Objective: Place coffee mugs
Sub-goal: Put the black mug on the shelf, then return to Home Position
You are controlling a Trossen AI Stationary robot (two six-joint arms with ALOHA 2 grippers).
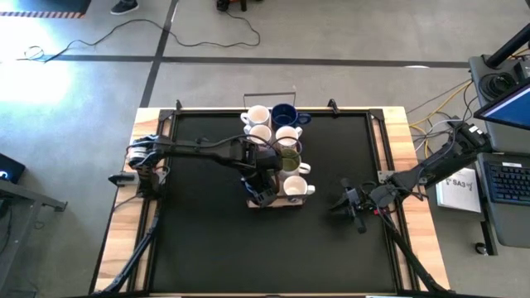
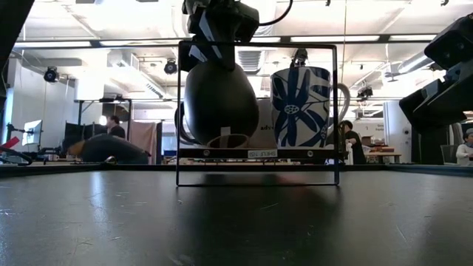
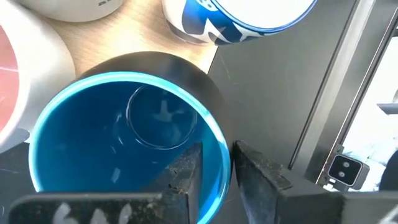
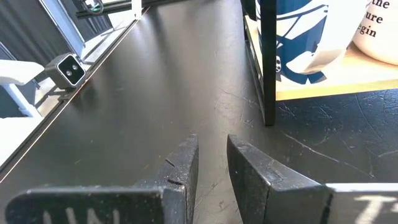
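- Seen from above, the left claw hangs over the near-left corner of a wooden rack standing in the middle of the black tabletop.
- The left wrist camera looks down into a dark mug with a bright blue inside; one dark finger sits inside the mug's rim and the other outside its wall, a narrow gap between them with the rim passing through it. Whether they press on the wall cannot be told.
- From tabletop height the dark mug sits at the rack's front left, its base at the tray, the left arm directly above it.
- Beside it on the tray stands a white mug with a blue flower pattern, handle to the side.
- Behind these two, the overhead camera shows more mugs in two rows: white ones, a dark blue mug at the far end, an olive green mug.
- The right claw rests low over the tabletop, to the right of the rack and apart from it, fingers slightly parted and empty.
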